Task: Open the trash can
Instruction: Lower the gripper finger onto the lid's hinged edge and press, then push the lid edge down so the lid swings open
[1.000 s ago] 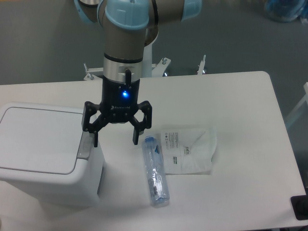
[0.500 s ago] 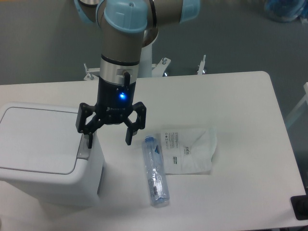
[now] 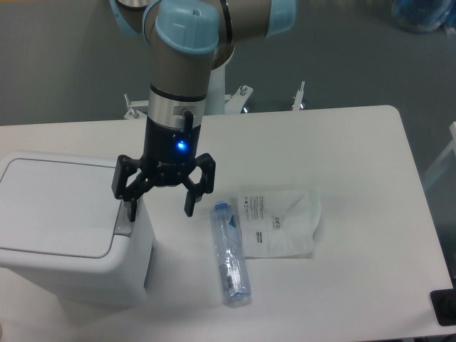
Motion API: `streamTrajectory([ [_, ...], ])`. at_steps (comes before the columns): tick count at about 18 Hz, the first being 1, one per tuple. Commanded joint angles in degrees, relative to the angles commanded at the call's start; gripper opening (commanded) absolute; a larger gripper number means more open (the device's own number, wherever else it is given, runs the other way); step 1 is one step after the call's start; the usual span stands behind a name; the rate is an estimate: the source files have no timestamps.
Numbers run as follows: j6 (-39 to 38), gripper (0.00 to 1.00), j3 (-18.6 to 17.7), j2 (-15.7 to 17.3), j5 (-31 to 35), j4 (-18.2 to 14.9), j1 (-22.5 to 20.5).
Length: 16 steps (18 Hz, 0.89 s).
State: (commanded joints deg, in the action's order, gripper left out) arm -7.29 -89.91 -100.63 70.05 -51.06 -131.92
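Note:
The trash can (image 3: 68,228) is a large white boxy bin at the left of the table, its flat lid down. A small grey push tab (image 3: 125,222) sits at the lid's right edge. My gripper (image 3: 161,211) hangs open above the bin's right edge, pointing down. Its left finger (image 3: 132,208) is over the grey tab and appears to touch it. Its right finger (image 3: 190,203) hangs over the table, right of the bin. The gripper holds nothing.
A clear plastic bottle (image 3: 231,253) lies on the table just right of the gripper. A white plastic bag with printed text (image 3: 279,221) lies beside it. A dark object (image 3: 444,308) sits at the front right corner.
The gripper has moved slightly left at the bin's right edge, bringing the left finger further onto the grey tab. It has barely moved in the last half second.

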Motion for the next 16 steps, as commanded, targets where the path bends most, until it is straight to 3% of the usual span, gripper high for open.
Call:
streamTrajectory([
  [16, 0.0, 1.0, -0.3, -0.6, 0.0, 0.0, 0.0],
])
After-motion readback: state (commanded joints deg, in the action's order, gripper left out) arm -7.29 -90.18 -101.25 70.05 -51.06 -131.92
